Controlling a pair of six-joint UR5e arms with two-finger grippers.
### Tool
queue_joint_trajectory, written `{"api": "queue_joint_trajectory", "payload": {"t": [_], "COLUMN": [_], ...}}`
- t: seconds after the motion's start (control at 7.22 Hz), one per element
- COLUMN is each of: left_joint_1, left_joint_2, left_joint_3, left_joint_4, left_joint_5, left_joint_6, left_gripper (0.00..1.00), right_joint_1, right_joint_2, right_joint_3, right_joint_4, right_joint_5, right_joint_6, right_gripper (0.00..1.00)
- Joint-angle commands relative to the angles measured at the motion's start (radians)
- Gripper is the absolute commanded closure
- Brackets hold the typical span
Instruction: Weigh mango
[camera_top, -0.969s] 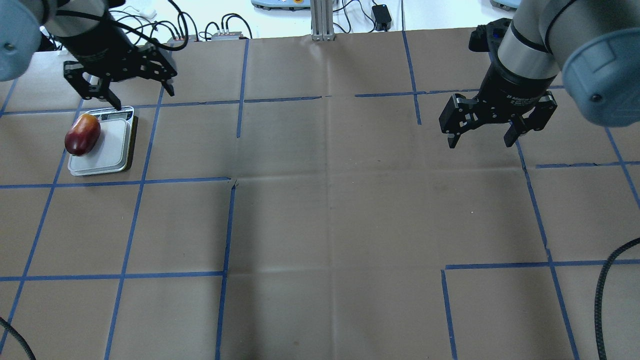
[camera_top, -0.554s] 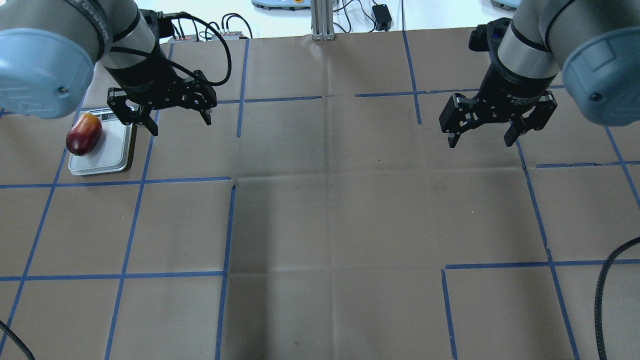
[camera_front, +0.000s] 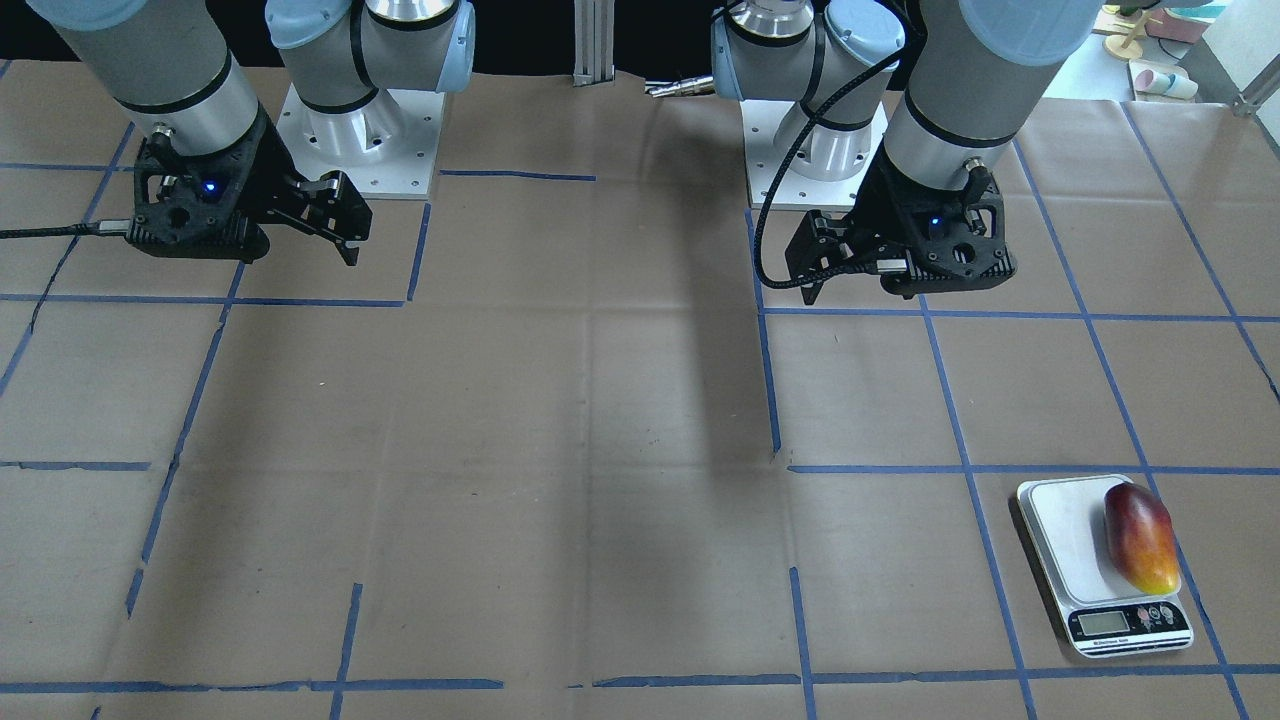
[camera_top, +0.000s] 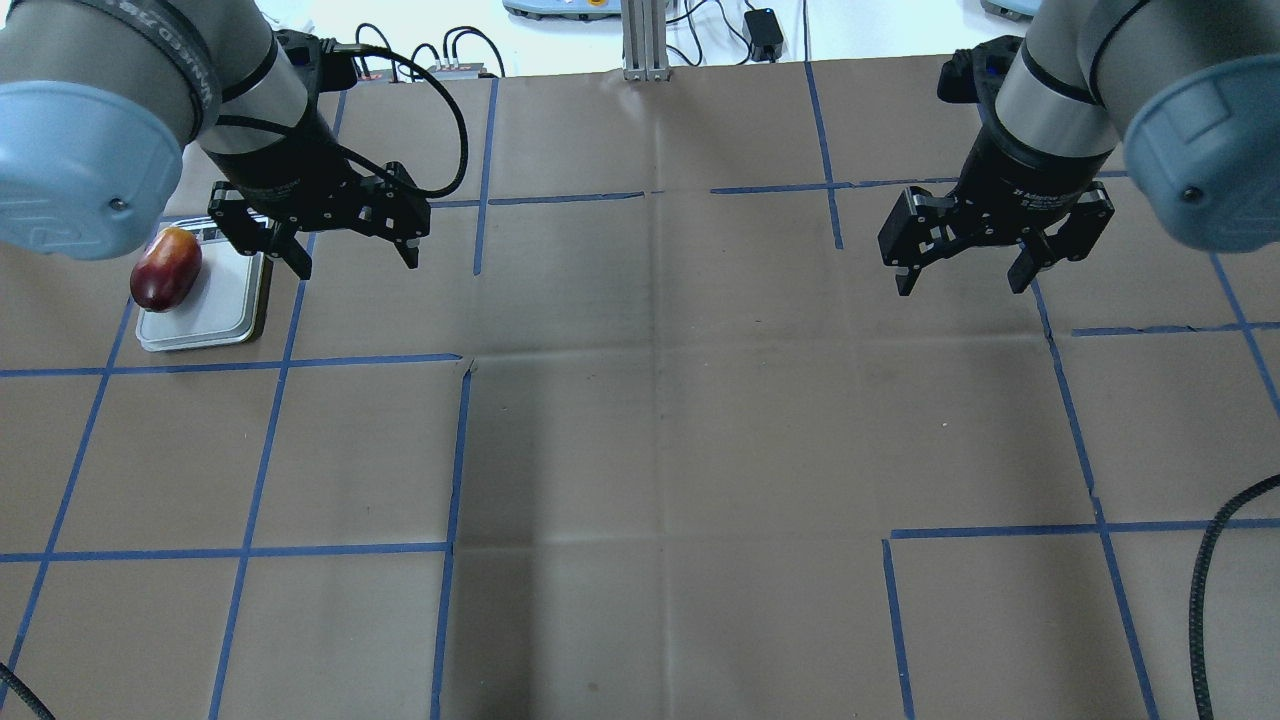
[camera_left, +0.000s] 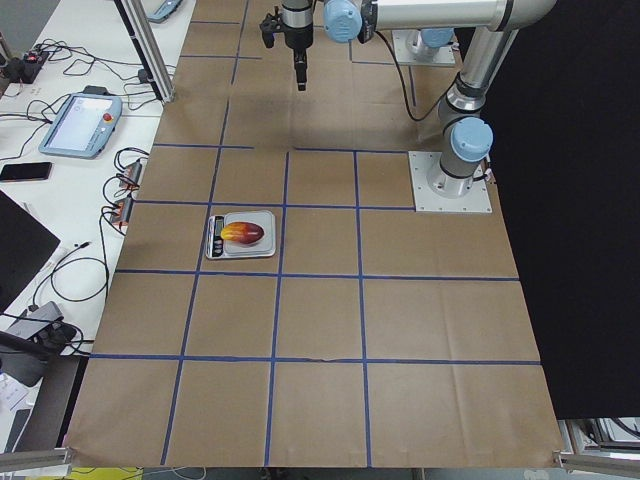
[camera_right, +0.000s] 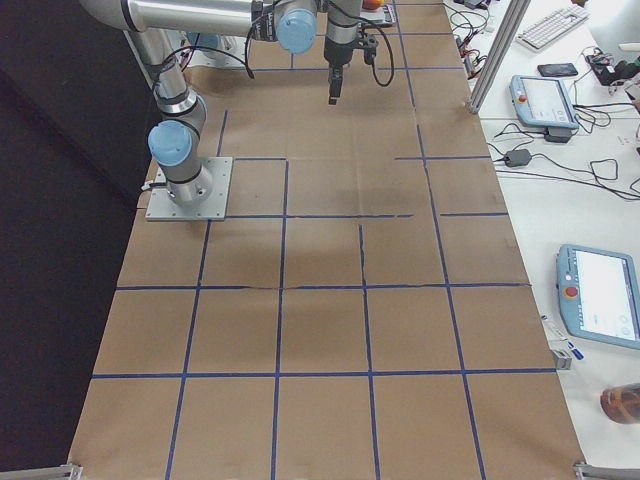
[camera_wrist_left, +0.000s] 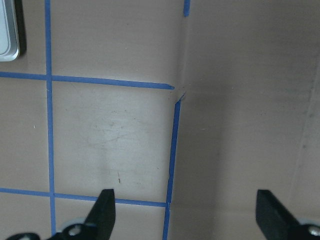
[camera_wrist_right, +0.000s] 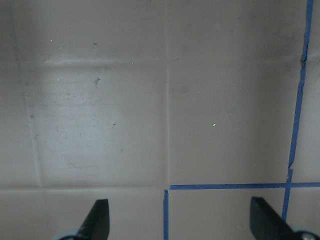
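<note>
Even, bright overhead light; soft arm shadows; every view sharp.

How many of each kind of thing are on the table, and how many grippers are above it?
mango: 1
scale: 1
grippers: 2, the left gripper and the right gripper
Total: 4

You are looking at a table under brown paper (camera_top: 660, 420), with blue tape lines (camera_top: 345, 549) running across it as a grid. An aluminium post (camera_top: 645, 40) is standing at its far edge, with black cables (camera_top: 455, 45) trailing nearby. A teach pendant (camera_left: 80, 110) and a dark phone (camera_left: 25, 171) are lying on one side bench. A second pendant (camera_right: 542, 100) and a white keyboard (camera_right: 553, 27) are sitting on the same bench.
</note>
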Motion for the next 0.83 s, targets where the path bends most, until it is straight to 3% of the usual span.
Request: {"api": "queue_joint_trajectory", "payload": {"t": [0.0, 0.69], "left_joint_1": [0.000, -0.001], "left_joint_2": [0.001, 0.011], "left_joint_3": [0.001, -0.001], "left_joint_4": [-0.001, -0.001], "left_joint_5": [-0.001, -0.005], "left_joint_6": [0.002, 0.075], "left_gripper": [0.01, 0.01], "right_joint_1": [0.000, 0.000], "right_joint_2": [-0.001, 0.001], "right_joint_3": [0.000, 0.000], "right_joint_4": [0.000, 0.000], "right_joint_5": [0.000, 0.000], "right_joint_6": [0.000, 0.000], "right_gripper": [0.00, 0.00]}}
